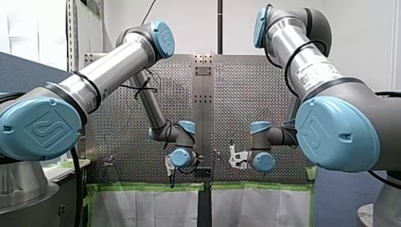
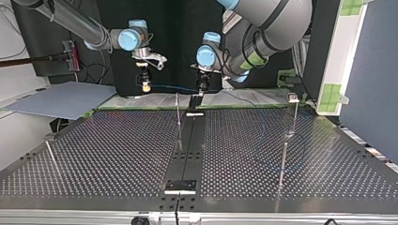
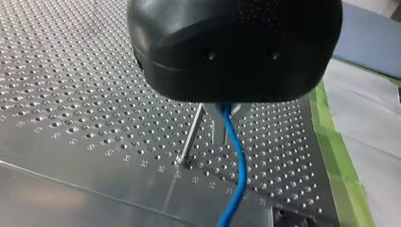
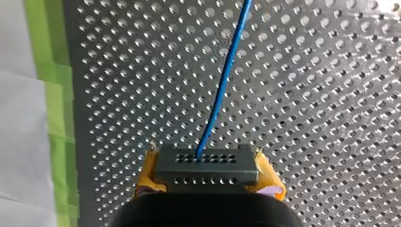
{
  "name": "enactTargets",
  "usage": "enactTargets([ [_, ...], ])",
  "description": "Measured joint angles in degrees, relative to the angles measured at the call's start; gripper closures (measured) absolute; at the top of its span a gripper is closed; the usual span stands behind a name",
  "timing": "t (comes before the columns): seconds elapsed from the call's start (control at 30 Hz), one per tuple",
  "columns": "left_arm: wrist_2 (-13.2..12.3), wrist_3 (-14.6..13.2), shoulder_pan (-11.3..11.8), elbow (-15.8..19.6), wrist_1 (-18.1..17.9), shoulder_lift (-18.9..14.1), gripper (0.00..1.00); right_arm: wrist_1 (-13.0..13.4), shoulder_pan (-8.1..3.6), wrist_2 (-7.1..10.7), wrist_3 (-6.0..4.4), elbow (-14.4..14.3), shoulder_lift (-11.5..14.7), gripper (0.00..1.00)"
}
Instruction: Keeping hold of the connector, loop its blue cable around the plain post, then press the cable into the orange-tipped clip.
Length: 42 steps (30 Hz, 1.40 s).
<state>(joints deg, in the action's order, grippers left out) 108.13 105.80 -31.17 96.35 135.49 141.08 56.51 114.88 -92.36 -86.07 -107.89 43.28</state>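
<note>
Listing markings first: stamped numerals follow the hole rows of the bench (image 3: 71,71) near the blue cable (image 3: 236,156), too blurred to read. Lettering on my right arm (image 1: 312,71) is too small to read.

- Right gripper (image 4: 206,176): jaws clamped on the grey connector (image 4: 205,163), with yellow pads (image 4: 147,176) against its two ends. The cable leaves a hole in the connector's face and runs ahead over the perforated bench.
- Left gripper (image 3: 229,112): black housing, with the cable coming out from beneath it. Whether its jaws pinch the cable cannot be told.
- Post (image 3: 191,137): thin metal, standing in the bench just beside the cable and apart from it.
- Green tape (image 3: 340,156): runs along the bench edge, to one side of the cable.
- Further posts (image 2: 283,164): seen in the top view, the right-hand ones close to the cable, which spans the two grippers.
</note>
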Motion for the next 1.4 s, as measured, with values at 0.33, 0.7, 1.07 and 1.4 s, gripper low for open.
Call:
enactTargets([
  [0.33,2.0,-2.9,-0.5,-2.7,-1.4,4.4,1.0,-0.1,-1.63,1.42,0.35,1.6,-0.1,1.0],
  [0.7,2.8,-2.6,-0.5,-5.8,-1.2,5.5,1.0,-0.1,-3.33,2.13,1.04,2.9,-2.1,1.0],
  [1.07,4.8,-5.4,-0.5,-6.4,-1.0,5.5,1.0,-1.5,-4.02,2.27,1.59,5.9,-4.9,1.0],
  [1.4,6.3,-10.2,-1.3,-6.6,-1.7,5.6,1.0,-1.8,-4.82,3.43,0.99,7.3,-4.9,1.0],
])
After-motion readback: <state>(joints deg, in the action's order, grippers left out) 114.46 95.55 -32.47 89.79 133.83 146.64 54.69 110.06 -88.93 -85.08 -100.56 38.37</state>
